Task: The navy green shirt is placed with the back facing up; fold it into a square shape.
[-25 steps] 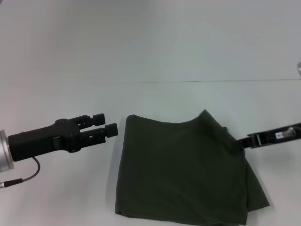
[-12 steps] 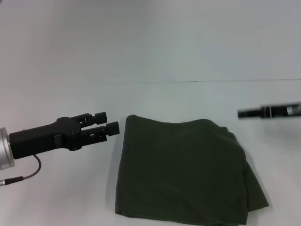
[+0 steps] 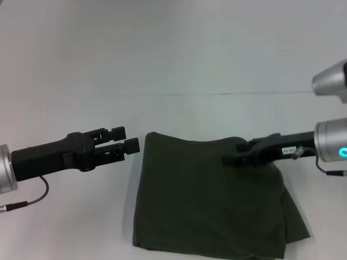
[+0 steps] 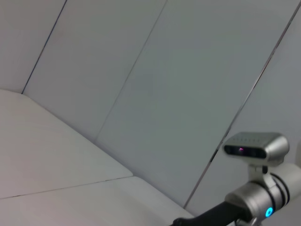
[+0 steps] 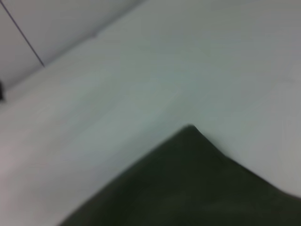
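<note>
The navy green shirt [image 3: 209, 197] lies folded into a rough rectangle on the white table, with a looser layer sticking out at its near right. My left gripper [image 3: 126, 139] hovers just left of the shirt's far left corner, open and holding nothing. My right gripper [image 3: 230, 160] reaches in from the right over the shirt's far right part. Whether it touches the cloth I cannot tell. The right wrist view shows a corner of the shirt [image 5: 197, 188] on the table. In the left wrist view only the right arm's wrist [image 4: 256, 188] appears.
The white table [image 3: 65, 216] stretches out to the left and behind the shirt. A pale wall [image 3: 173, 43] rises behind the table's far edge. A cable [image 3: 32, 201] hangs from the left arm near the left border.
The right gripper let go of the raised far right corner, which dropped flat. It pulled away to the right, then swung back left over the shirt. The left gripper barely moved.
</note>
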You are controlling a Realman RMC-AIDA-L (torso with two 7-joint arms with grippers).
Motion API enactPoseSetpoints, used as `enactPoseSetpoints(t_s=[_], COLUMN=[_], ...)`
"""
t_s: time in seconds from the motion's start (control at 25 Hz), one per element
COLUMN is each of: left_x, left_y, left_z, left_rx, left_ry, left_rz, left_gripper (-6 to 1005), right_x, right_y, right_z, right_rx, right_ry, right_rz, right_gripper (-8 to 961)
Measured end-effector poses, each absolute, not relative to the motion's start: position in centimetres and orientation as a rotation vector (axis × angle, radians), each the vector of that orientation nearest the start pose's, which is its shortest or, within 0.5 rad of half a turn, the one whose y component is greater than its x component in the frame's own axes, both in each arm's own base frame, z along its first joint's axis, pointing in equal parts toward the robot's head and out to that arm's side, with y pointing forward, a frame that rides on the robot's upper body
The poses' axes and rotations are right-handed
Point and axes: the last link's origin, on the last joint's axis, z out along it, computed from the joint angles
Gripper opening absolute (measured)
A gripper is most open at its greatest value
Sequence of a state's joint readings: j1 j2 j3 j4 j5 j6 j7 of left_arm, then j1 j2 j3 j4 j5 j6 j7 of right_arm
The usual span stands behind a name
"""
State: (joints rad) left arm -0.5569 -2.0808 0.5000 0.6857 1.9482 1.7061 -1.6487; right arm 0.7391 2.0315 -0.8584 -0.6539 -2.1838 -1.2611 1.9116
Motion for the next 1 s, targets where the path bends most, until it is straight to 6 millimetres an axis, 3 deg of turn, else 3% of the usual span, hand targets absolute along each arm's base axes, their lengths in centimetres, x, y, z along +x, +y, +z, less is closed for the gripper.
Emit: enactPoseSetpoints(t_s=[0.04, 0.56, 0.8, 1.0], left_x=[-24.4, -24.4, -24.3, -24.4], left_y=[33.4, 33.5, 33.5, 33.4], left_z=[3.3, 3.3, 3.2, 3.2], left_rx=[-2.588, -2.586, -2.586, -2.589], left_ry=[-0.925, -0.932, -0.933, -0.934], left_rz=[-1.048, -1.054, -1.055, -1.058], left_gripper=[761, 762, 762, 762], right_x=[23.3, 26.5, 25.8, 24.0], right_y=[40.3, 40.5, 41.4, 40.8], right_z=[-1.0, -2.0, -0.6, 0.3], right_rx=[-2.626, -2.541, -2.499, -2.58], right_ry=[0.998, 0.966, 0.932, 0.895], right_rz=[0.274, 0.059, 0.138, 0.29], right_gripper=[714, 715, 715, 715])
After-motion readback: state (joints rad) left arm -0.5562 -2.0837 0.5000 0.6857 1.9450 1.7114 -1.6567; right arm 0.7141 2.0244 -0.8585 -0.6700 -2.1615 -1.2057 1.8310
